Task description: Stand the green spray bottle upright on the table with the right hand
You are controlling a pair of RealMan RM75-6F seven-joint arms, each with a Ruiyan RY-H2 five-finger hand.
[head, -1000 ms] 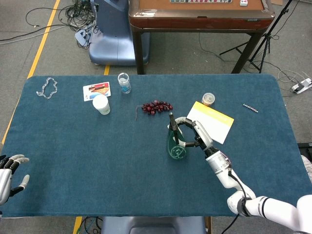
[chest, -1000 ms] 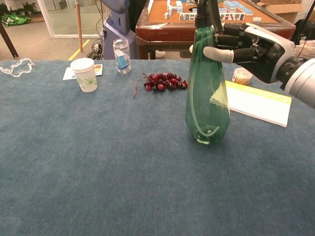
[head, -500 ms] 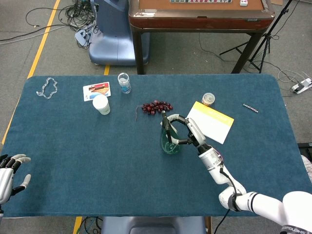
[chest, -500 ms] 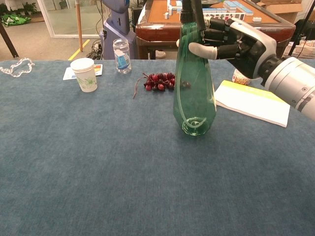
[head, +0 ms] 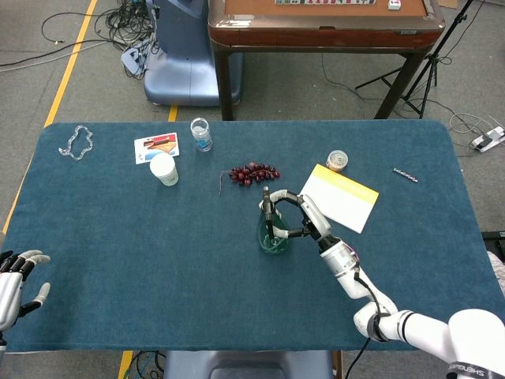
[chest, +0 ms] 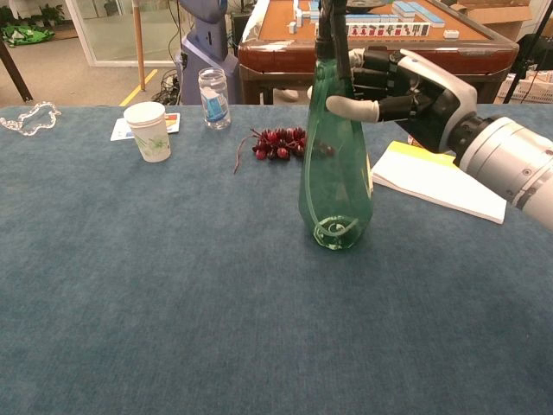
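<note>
The green spray bottle (chest: 335,173) stands upright on the blue table (chest: 173,328), its base on the cloth near the middle; from the head camera it shows as a dark green shape (head: 271,233). My right hand (chest: 397,82) grips its upper part just below the black spray head, thumb across the front. In the head view that right hand (head: 304,217) reaches in from the lower right. My left hand (head: 16,276) rests open at the table's near left corner, holding nothing.
A bunch of dark grapes (chest: 289,143) lies just behind the bottle. A yellow-edged notepad (chest: 441,180) is to its right, with a small tin (head: 338,160) behind. A paper cup (chest: 149,130), small jar (chest: 213,86), card (head: 156,146) and bead chain (head: 76,142) sit at the far left.
The right hand has carried the bottle leftwards and slightly away from the notepad, keeping it upright. The left hand has stayed still.
</note>
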